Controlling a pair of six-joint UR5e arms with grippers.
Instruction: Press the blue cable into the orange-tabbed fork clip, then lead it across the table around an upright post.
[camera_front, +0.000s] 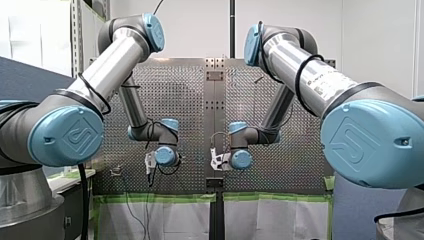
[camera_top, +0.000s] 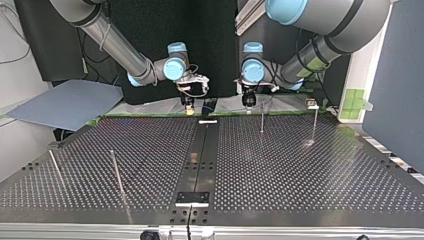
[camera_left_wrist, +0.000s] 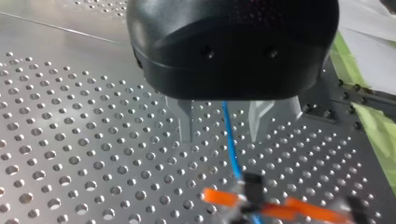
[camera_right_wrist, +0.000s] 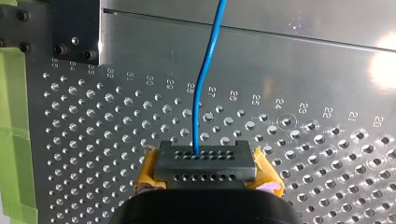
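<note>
Seemingly the blue cable (camera_left_wrist: 232, 154) already sits in the orange-tabbed fork clip (camera_left_wrist: 252, 186), just ahead of my left jaws; these stand apart, the cable running lengthwise between them, ungripped; my right jaws are closed on it, its length leading straight ahead from them; rounding an upright post (camera_top: 262, 119) remains.
</note>
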